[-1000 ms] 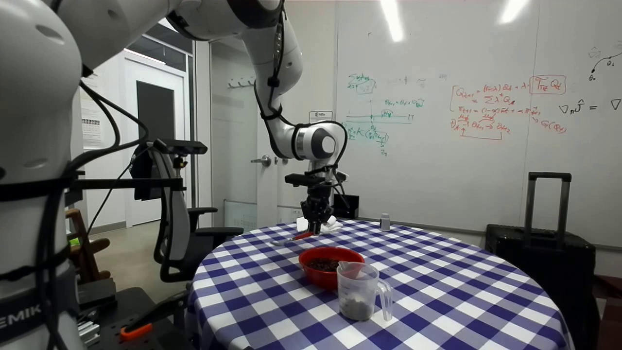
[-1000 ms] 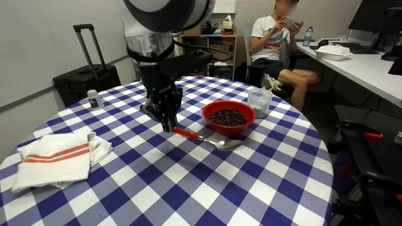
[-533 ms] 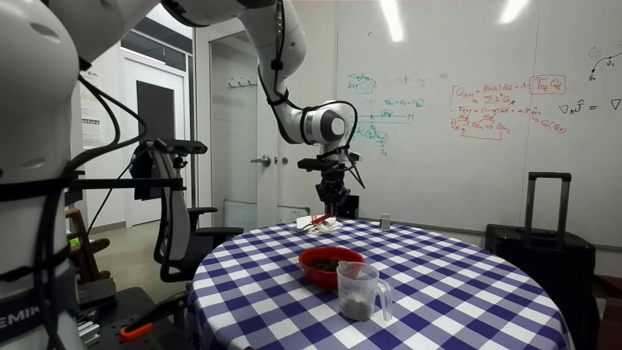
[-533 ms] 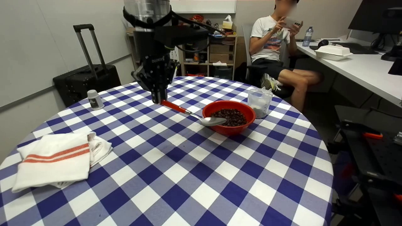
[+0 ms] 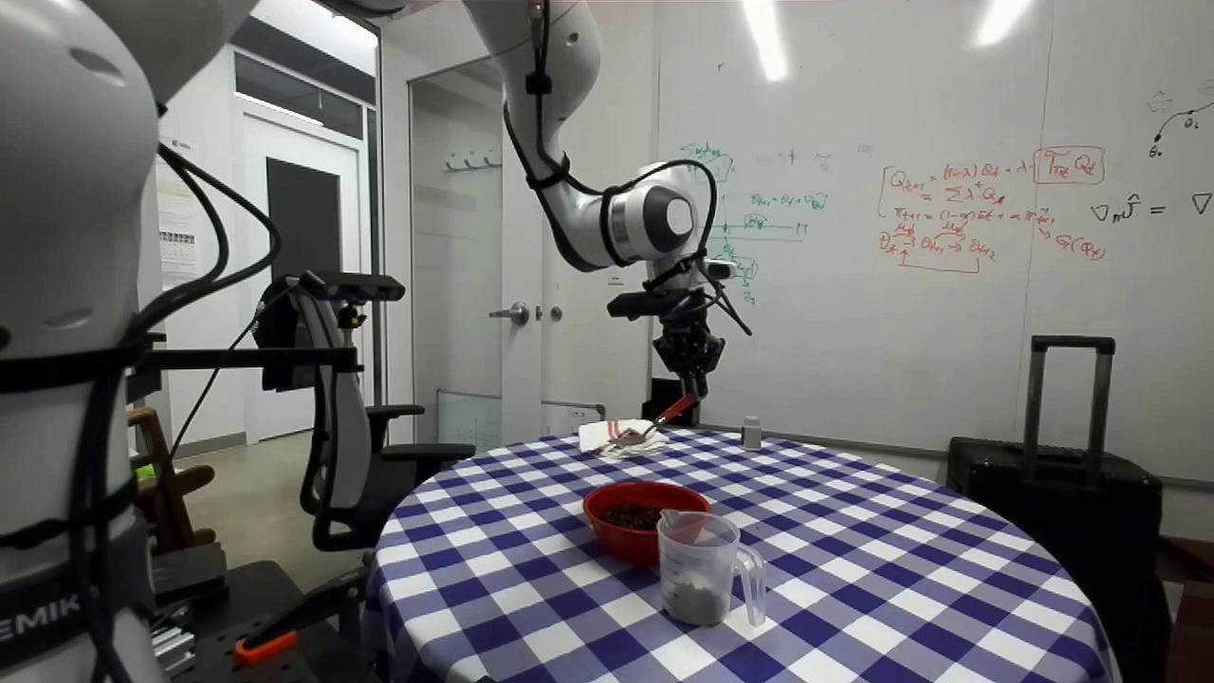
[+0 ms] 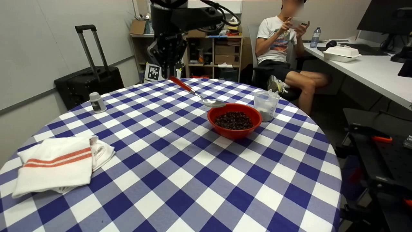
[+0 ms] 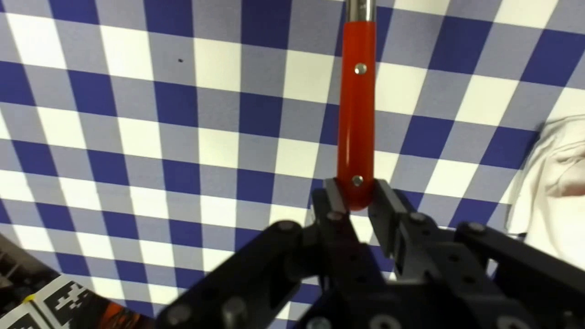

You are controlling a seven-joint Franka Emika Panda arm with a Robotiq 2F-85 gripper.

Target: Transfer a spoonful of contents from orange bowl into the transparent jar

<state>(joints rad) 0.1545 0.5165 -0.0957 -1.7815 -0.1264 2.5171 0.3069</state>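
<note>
The orange bowl (image 6: 233, 132) stands on the checkered tablecloth, filled with dark bean-like bits; it also shows in an exterior view (image 5: 616, 545). The transparent jar (image 5: 697, 560) stands close beside it, with a handle and greyish matter low inside; it also shows in an exterior view (image 6: 268, 100). My gripper (image 7: 355, 194) is shut on the end of a spoon's red handle (image 7: 356, 114). In an exterior view, the gripper (image 6: 168, 75) holds the spoon (image 6: 194, 91) above the table, metal end tilted down, overlapping the bowl's rim in the picture. The metal end looks empty and is outside the wrist view.
A folded white towel with red stripes (image 6: 58, 164) lies on the table; it also shows in an exterior view (image 5: 621, 436). A small grey shaker (image 6: 97, 102) stands near the table edge. A person (image 6: 278, 42) sits beyond the table. A black suitcase (image 5: 1053, 503) stands by the whiteboard.
My gripper has risen with the spoon and moved right in one picture and farther back in the other. The spoon tilts more steeply down. Bowl and jar have not moved.
</note>
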